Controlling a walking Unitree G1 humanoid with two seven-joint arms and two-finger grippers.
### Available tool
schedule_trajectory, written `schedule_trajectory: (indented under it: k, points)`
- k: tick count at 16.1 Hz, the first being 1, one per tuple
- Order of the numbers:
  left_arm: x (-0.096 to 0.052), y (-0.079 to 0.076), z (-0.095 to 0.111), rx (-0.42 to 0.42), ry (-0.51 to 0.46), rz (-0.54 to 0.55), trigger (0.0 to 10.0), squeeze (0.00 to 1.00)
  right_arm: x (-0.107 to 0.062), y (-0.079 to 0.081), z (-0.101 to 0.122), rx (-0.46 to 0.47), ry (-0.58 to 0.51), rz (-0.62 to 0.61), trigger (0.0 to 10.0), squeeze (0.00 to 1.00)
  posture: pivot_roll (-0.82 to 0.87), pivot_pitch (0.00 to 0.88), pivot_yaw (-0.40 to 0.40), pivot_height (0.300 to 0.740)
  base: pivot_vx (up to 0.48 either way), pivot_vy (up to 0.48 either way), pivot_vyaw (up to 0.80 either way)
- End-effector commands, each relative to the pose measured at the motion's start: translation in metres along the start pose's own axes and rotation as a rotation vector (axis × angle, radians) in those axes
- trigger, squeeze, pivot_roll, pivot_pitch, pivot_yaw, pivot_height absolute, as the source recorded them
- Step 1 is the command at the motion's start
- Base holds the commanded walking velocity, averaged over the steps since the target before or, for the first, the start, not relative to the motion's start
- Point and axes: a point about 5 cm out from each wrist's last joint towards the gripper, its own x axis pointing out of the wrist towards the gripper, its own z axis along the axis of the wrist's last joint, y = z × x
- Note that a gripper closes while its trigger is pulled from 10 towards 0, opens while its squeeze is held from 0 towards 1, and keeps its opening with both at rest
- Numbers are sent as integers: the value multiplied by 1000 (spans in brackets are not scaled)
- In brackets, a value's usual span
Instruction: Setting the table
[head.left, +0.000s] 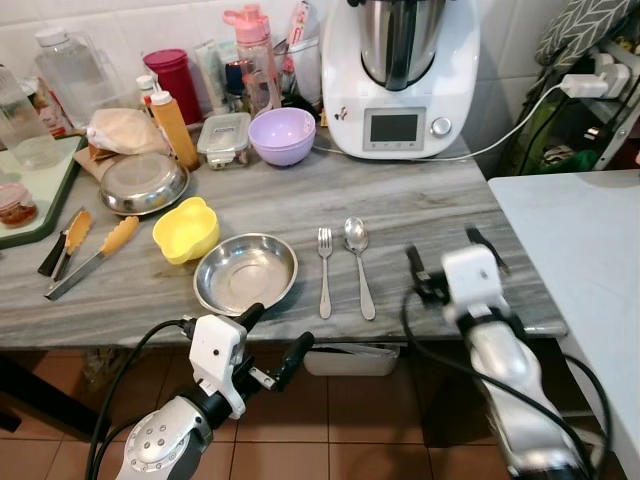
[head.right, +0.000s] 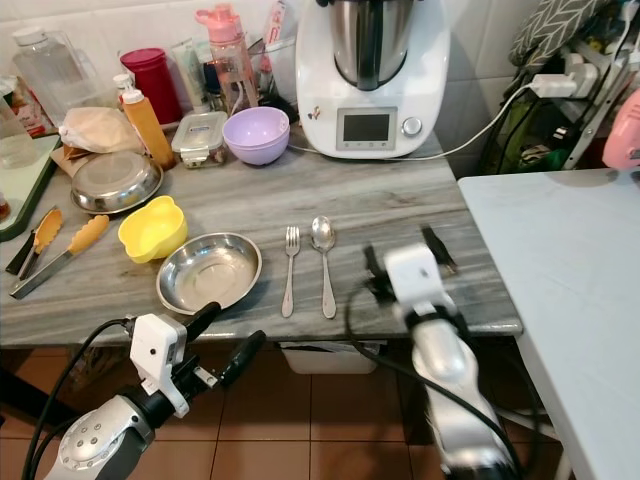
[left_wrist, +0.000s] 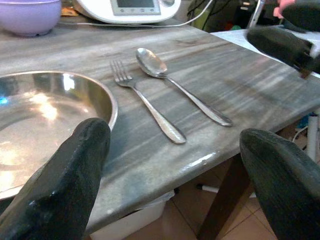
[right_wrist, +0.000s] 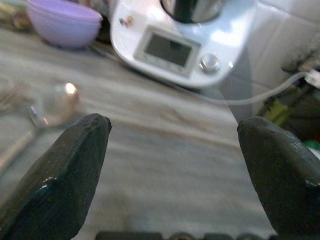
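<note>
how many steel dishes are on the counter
2. One steel dish sits near the front edge, just left of the fork. The other steel dish is further back on the left, beside the orange bottle. Clutter may hide more.

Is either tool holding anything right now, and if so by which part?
Nothing is held. The left tool and the right tool are both open and empty, near the fork and spoon.

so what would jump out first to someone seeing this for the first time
Probably the big white kitchen machine at the back of the grey counter. Then the fork and spoon lying side by side, right of the steel plate, with the left gripper and right gripper open at the front edge.
</note>
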Motion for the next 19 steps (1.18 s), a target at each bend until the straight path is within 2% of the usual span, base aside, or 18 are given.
schedule_trajectory:
  k: [1,3,5,6,7,9,10,11,12,13,15,19]
  points:
    - [-3,7,-1,16,1,48,10000,0,-5,0,6,2,-20,15,10000,1000,-250,17,77,740,0,0,0]
    - [-5,12,-6,22,1,96,10000,0,-13,-1,3,34,15,13,10000,1000,-254,12,75,740,0,0,0]
    - [-8,19,-9,23,-8,196,10000,0,-19,-2,-1,77,65,-9,10000,1000,-255,8,71,740,0,0,0]
    - [-10,25,-11,29,5,269,10000,0,-19,0,-2,145,83,-6,10000,1000,-255,8,71,740,0,0,0]
    - [-11,29,-12,45,10,323,10000,0,-18,0,-2,156,86,-9,10000,1000,-250,9,66,740,0,0,0]
    - [-12,31,-12,4,-1,350,10000,0,-15,7,3,125,82,29,10000,1000,-245,7,54,740,0,0,0]
    - [-12,31,-12,-10,2,342,10000,0,-14,8,4,139,81,40,10000,1000,-243,7,53,740,0,0,0]
    - [-13,33,-12,17,15,345,10000,0,-13,9,6,158,74,55,10000,961,-243,7,53,740,0,0,0]
    - [-15,38,-10,56,23,364,10000,0,-11,12,11,143,54,79,10000,165,-239,4,52,740,0,0,0]
    - [-15,43,-8,73,18,408,10000,0,-9,12,12,148,58,84,10000,0,-239,4,52,740,0,0,0]
    - [-15,47,-7,75,17,476,10000,0,-8,13,12,157,70,84,10000,0,-243,2,48,740,0,0,0]
    - [-12,42,-8,100,25,488,10000,0,-7,15,12,160,66,105,10000,0,-245,0,43,740,0,0,0]
